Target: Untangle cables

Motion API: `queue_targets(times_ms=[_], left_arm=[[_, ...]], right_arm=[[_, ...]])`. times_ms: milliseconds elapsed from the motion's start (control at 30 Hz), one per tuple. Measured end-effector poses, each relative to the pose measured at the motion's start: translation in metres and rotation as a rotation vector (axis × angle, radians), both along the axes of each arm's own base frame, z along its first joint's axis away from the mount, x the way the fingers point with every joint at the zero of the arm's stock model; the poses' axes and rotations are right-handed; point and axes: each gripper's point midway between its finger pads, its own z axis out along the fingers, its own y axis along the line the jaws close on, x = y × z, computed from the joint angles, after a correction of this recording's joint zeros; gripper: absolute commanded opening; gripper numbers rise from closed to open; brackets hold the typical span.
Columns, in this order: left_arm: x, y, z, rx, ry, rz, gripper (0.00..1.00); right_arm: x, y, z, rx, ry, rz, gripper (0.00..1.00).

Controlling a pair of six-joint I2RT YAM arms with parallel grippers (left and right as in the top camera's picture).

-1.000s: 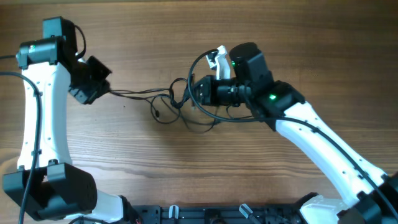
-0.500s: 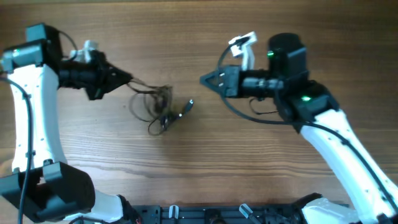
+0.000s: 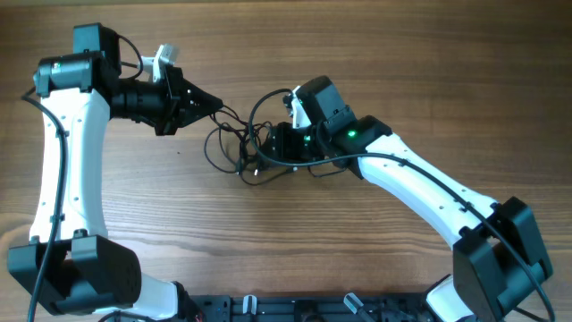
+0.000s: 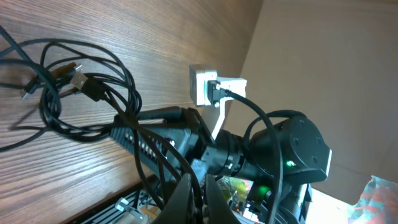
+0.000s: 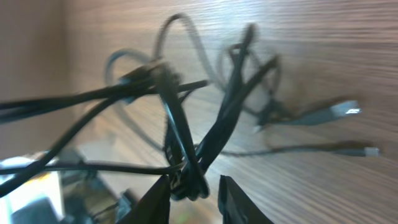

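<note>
The cables (image 3: 239, 148) hang bunched above the table (image 3: 375, 54), right between the two arms. The left gripper (image 3: 214, 104) sits at their upper left edge; the right gripper (image 3: 261, 154) is at their right side.

My left gripper (image 4: 198, 198) sits at six o'clock, its fingers (image 4: 185, 194) pressed close together with thin black cords running between them. The cables (image 4: 81, 93) loop in a messy bunch at ten o'clock above the wooden table (image 4: 161, 43). The other arm (image 4: 249, 155) reaches in from four o'clock.
</note>
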Motion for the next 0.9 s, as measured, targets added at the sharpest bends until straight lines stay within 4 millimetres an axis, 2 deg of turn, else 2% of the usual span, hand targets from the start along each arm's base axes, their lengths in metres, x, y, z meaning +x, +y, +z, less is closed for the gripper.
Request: queue_targets(times_ms=[133, 167, 333, 433, 467, 500, 567, 633, 700, 767, 833, 867, 900], left_arm=[[0.000, 0.000, 0.000, 0.000, 0.000, 0.000, 0.04], [0.000, 0.000, 0.000, 0.000, 0.002, 0.001, 0.04], [-0.001, 0.001, -0.002, 0.001, 0.045, 0.025, 0.04], [0.003, 0.016, -0.021, 0.133, 0.104, 0.092, 0.04], [0.004, 0.030, -0.035, 0.236, 0.146, 0.147, 0.04], [0.004, 0.053, -0.053, 0.386, 0.210, 0.234, 0.04], [0.001, 0.089, -0.070, 0.584, 0.295, 0.373, 0.04], [-0.004, 0.126, -0.080, 0.773, 0.360, 0.530, 0.04], [-0.005, 0.134, -0.080, 0.817, 0.374, 0.579, 0.04], [-0.005, 0.133, -0.081, 0.828, 0.380, 0.594, 0.04], [-0.005, 0.132, -0.081, 0.826, 0.385, 0.602, 0.04], [-0.005, 0.132, -0.081, 0.825, 0.389, 0.604, 0.04], [-0.006, 0.132, -0.081, 0.825, 0.390, 0.604, 0.04]], right_arm=[[0.007, -0.004, -0.002, -0.030, -0.042, -0.015, 0.17], [0.011, -0.002, 0.001, -0.016, -0.062, -0.016, 0.06], [0.017, 0.003, 0.008, 0.007, -0.104, -0.010, 0.04], [0.019, 0.000, 0.010, 0.011, -0.107, -0.016, 0.04], [0.021, -0.003, 0.017, 0.018, -0.119, -0.026, 0.05], [0.023, -0.009, 0.031, 0.034, -0.148, -0.036, 0.04], [0.023, -0.024, 0.078, 0.089, -0.237, -0.061, 0.04], [0.011, -0.037, 0.135, 0.168, -0.352, -0.071, 0.04], [-0.002, -0.042, 0.166, 0.222, -0.410, -0.059, 0.04], [-0.010, -0.041, 0.186, 0.276, -0.455, -0.035, 0.04], [-0.013, -0.039, 0.195, 0.305, -0.472, -0.022, 0.04], [-0.013, -0.041, 0.193, 0.293, -0.465, -0.030, 0.04], [-0.011, -0.051, 0.175, 0.217, -0.413, -0.085, 0.04]])
